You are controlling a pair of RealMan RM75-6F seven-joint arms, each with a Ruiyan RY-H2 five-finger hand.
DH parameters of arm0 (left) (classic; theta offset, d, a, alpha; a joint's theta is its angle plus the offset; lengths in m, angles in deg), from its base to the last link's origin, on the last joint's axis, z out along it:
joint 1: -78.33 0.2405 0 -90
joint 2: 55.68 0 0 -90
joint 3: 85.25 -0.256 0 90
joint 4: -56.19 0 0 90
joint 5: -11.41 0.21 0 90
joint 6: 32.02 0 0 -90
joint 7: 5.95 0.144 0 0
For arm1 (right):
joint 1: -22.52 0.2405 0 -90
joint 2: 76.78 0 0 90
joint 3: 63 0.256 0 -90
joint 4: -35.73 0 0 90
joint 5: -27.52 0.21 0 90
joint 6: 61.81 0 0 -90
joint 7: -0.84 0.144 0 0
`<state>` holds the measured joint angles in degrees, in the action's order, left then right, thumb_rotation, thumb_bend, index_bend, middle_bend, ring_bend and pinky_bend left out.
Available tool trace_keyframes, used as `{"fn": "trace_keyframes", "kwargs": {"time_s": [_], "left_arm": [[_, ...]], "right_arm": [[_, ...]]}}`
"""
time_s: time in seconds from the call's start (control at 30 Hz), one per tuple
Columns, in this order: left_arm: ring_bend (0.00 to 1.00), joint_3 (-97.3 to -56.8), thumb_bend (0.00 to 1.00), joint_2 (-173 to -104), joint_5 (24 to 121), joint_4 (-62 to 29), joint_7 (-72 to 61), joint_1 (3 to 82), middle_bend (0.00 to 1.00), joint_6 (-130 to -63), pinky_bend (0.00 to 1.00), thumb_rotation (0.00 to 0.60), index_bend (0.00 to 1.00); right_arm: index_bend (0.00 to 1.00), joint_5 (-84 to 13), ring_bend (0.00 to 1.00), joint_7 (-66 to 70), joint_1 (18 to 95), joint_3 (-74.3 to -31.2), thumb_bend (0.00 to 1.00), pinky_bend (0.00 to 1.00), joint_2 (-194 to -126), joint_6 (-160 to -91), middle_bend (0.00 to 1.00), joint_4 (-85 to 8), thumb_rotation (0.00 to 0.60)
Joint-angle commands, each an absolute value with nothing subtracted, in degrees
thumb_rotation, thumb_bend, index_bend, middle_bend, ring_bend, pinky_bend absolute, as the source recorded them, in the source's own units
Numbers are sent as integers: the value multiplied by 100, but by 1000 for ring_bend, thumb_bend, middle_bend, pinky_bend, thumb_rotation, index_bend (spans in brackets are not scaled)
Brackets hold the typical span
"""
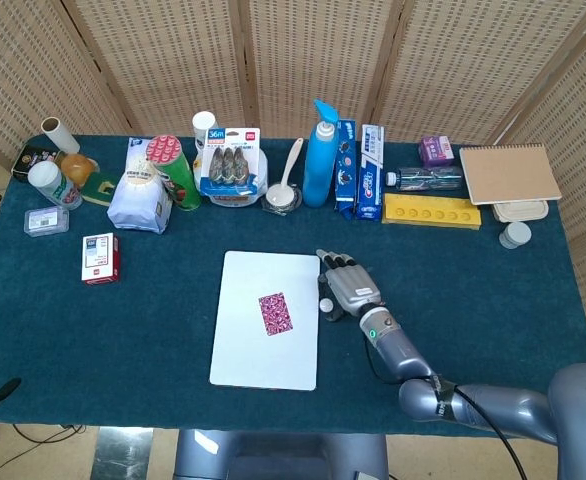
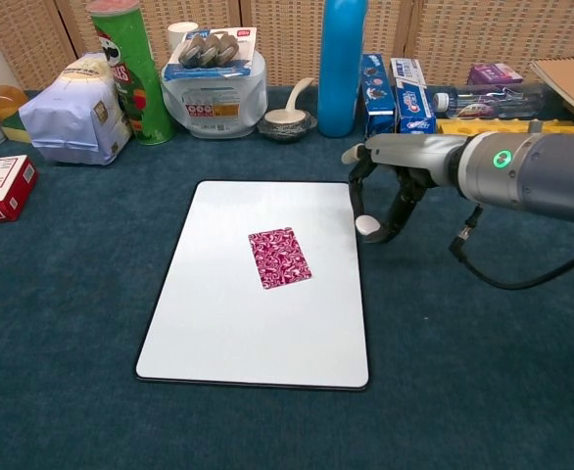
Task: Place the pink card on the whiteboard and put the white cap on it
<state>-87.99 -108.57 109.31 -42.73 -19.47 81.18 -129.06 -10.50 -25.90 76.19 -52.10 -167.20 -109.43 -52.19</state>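
Along the table's [image 1: 123, 330] far edge stand a paper roll [image 1: 53, 130], a white bottle [image 1: 51, 184], a white bag [image 1: 139, 198], a green can [image 1: 170, 170], a blue bottle [image 1: 320, 155], toothpaste boxes [image 1: 371, 172], a yellow tray [image 1: 431, 211] and a notebook [image 1: 509, 173]. A red box [image 1: 99, 258] lies apart, nearer the left.

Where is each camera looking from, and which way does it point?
Head view: sits high up, looking steeply down at the whole table and the goods along its far edge; the right arm and right hand show.
Chest view: sits low at the table's near edge, looking forward across it toward the screen; the right hand reaches in from the right.
Both show the whiteboard, the pink card, and the white cap pinched in the right hand.
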Motion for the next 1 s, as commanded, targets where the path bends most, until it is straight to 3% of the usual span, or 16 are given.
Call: {"fn": "trace_keyframes", "kwargs": {"time_s": [0.03,0.23,0.47,1.0], "left_arm": [[0,-8803,43,-10853,10943,-4259,-1975,8122,0,-12921,50,600,0],[0,-8810,43,-10815,10966,-4193,-2156,8146,0,-13000,50,600,0],[0,-8839,43,-10774,11018,-3993,-2550,8204,0,-13155,50,600,0],[0,-8825,44,-10700,10982,-3867,-2836,8122,0,-13072,50,600,0]], "right_arm": [[541,-776,0,-2744,7830,-5059,318,78,-16846,-11053,12,-5436,600],[541,-222,0,-3077,8229,-4878,329,85,-17186,-11260,11,-5574,600],[541,394,0,-3372,8656,-4825,330,85,-17812,-11374,12,-5080,600],[541,633,0,-3475,8889,-4772,330,86,-18282,-11380,12,-4497,600]]}}
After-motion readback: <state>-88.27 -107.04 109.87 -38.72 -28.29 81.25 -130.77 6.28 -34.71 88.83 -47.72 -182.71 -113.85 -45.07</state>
